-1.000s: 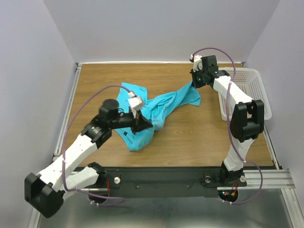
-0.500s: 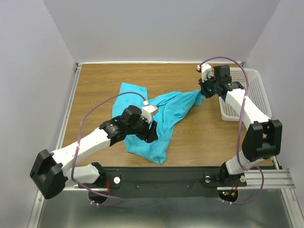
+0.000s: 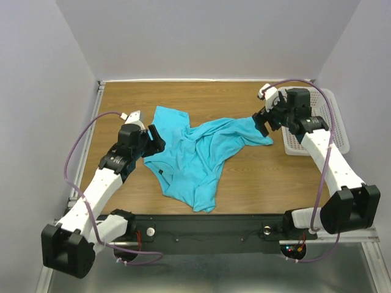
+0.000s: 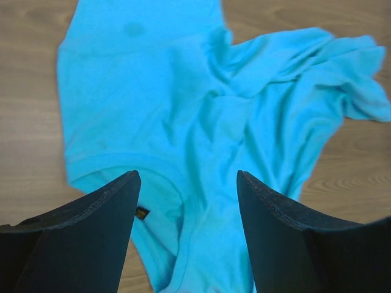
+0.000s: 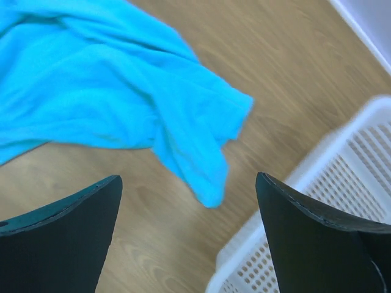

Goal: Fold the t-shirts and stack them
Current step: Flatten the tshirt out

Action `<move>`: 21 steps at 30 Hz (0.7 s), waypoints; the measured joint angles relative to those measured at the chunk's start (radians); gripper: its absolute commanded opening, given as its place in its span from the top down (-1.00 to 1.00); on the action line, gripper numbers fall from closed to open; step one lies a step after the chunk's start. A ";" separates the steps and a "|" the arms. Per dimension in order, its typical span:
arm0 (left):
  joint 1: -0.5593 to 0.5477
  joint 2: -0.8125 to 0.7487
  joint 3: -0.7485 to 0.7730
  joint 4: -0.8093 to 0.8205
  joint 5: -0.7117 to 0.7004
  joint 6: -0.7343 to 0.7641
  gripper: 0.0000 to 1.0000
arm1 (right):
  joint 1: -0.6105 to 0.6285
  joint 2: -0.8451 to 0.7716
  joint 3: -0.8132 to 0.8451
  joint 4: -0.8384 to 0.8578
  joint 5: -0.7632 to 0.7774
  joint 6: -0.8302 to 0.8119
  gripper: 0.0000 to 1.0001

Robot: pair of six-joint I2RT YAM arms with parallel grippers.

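The left gripper [image 3: 153, 135] hovers at the left edge of the t-shirt [image 3: 195, 155], fingers spread apart and holding nothing. Its wrist view looks down on the collar and chest lying just beyond the fingertips. The t-shirt lies crumpled across the middle of the table [image 3: 256, 183]: one sleeve flat at the far left, the body bunched in folds, a twisted tail running right. The right gripper [image 3: 263, 122] hangs over that right-hand tip, fingers wide apart and likewise empty. The left wrist view shows plainly the small dark neck label [image 4: 142, 213] inside the collar, beside the left finger; from above it is a mere speck. The right wrist view shows the cloth's tip ending short of the white mesh basket [image 5: 342, 183], with wood between them. The basket sits at the table's far right corner. Bare wood shows along the far side and at the near right
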 measured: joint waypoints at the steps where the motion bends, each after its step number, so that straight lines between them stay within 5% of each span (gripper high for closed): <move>1: 0.027 0.028 -0.017 0.000 0.007 -0.011 -0.52 | -0.002 -0.017 -0.007 -0.016 -0.043 -0.024 -0.91; 8: 0.151 0.078 -0.114 0.034 0.075 -0.065 -0.52 | 0.056 0.002 -0.148 -0.188 -0.460 -0.395 -0.83; 15: 0.249 0.250 -0.122 0.128 0.093 -0.071 -0.48 | 0.459 0.150 -0.192 -0.257 -0.522 -0.580 -0.75; 21: 0.257 0.388 -0.116 0.157 0.090 -0.064 -0.43 | 0.594 0.293 -0.140 -0.253 -0.495 -0.618 -0.72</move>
